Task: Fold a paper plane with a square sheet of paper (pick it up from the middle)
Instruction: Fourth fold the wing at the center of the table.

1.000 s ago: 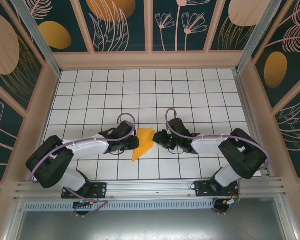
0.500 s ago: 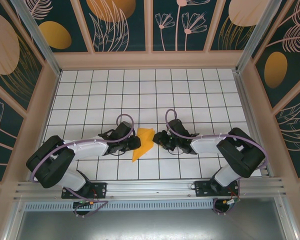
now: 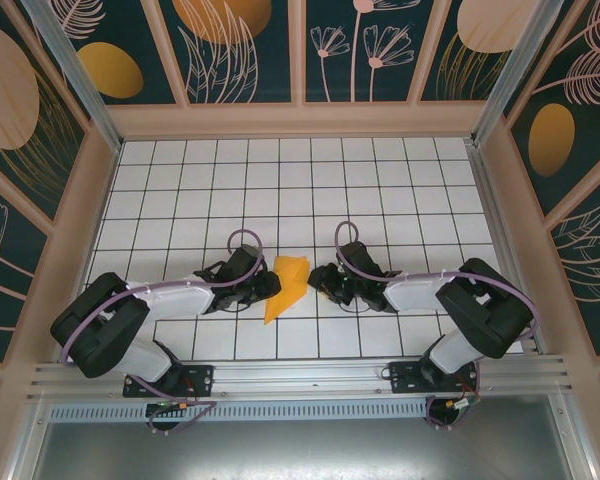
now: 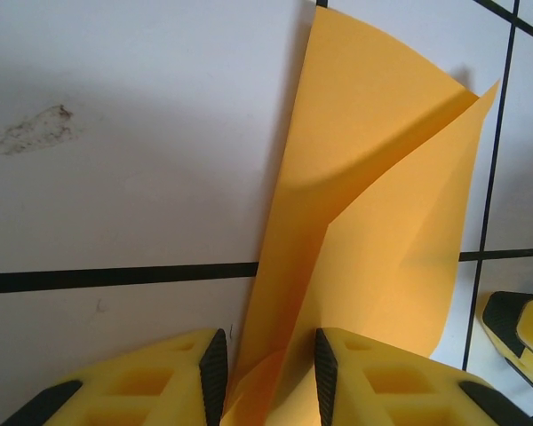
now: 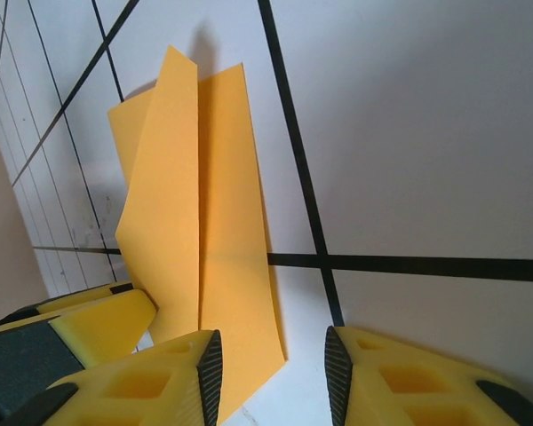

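Left claw (image 4: 265, 364) around paper plane (image 4: 373, 204) edge.

Paper plane (image 3: 286, 287) between both claws

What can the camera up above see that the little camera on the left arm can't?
From above you see both whole arms, the left gripper and right gripper flanking the folded paper, and the leafy walls. The left wrist camera alone shows the paper lying between its own parted fingers, with its layers curling open, and a smudge. Both show the paper on the grid table.
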`<state>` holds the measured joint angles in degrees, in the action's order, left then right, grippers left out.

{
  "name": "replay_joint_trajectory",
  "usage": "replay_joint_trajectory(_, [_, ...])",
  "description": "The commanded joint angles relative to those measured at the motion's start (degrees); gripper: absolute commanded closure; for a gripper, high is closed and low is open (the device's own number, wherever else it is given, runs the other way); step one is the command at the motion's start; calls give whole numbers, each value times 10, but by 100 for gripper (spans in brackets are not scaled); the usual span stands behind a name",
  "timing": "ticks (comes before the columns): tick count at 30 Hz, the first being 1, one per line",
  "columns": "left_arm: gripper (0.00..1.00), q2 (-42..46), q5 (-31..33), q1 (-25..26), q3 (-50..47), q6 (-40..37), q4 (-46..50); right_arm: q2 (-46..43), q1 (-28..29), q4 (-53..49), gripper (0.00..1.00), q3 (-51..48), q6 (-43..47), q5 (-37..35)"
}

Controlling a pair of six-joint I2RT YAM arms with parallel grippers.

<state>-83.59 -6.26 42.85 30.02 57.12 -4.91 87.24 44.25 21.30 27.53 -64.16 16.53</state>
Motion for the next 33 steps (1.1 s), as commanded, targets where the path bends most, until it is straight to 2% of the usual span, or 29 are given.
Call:
replay_joint_trajectory(1, [65, -17, -49, 7, -12, 14, -41, -3, 0, 42, 62, -3, -16, 12])
replay_joint_trajectory(9, [66, -20, -61, 7, -15, 21, -58, 14, 2, 44, 62, 14, -11, 27])
replay_joint_trajectory(13, [67, -17, -66, 7, -17, 34, -69, 29, 3, 26, 61, 20, -21, 11])
replay_joint_trajectory(22, [69, 3, -75, 7, -61, 117, -157, 14, 5, -12, 61, 38, 1, -8])
replay_joint_trajectory(33, [71, 35, -58, 7, -65, 131, -136, 7, 6, -11, 61, 36, -1, -10])
